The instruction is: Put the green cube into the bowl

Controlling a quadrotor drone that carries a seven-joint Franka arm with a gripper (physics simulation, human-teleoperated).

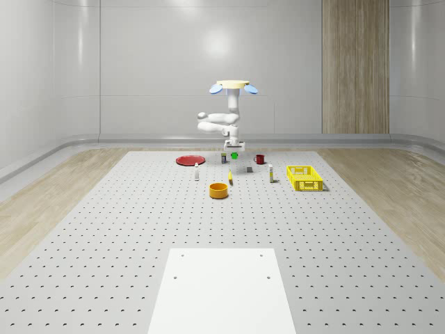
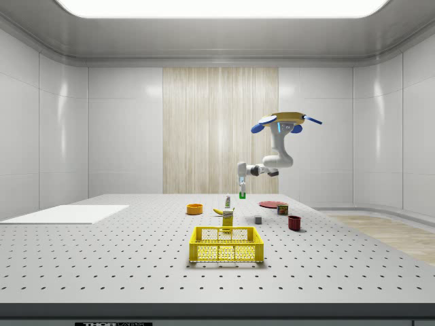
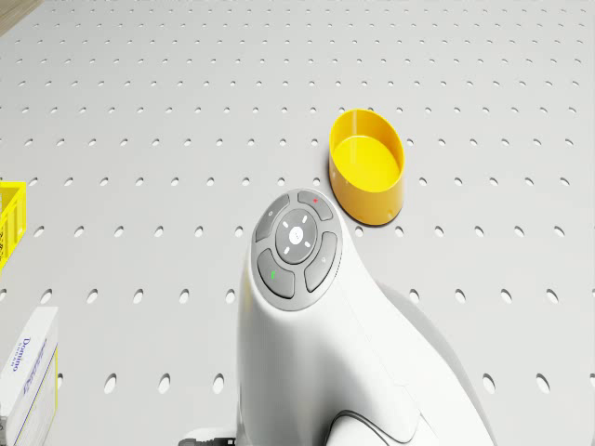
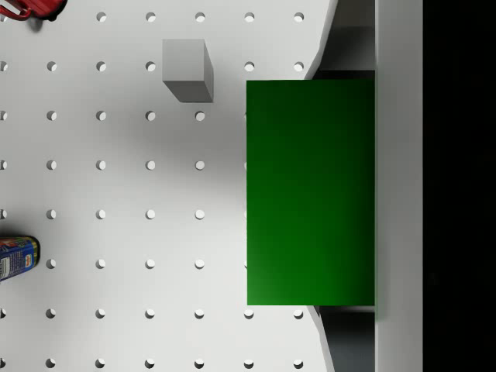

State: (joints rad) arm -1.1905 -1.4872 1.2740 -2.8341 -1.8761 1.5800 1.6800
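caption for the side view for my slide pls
Drone hovering above the perforated table, gripper holding the green cube aloft, orange bowl off to the side view's left.

You see bright, even light from a ceiling panel (image 2: 221, 7), soft glare on walls, faint shadows on the table (image 1: 104, 229), no blur.

I saw the drone (image 1: 234, 86) hovering above the far part of the perforated table (image 1: 104, 236), arm folded down. Its gripper (image 1: 233, 152) held the green cube (image 1: 234, 155) off the surface. The orange bowl (image 1: 219, 191) sat nearer the camera, the yellow crate (image 1: 304, 177) toward the whole-scene view's right.
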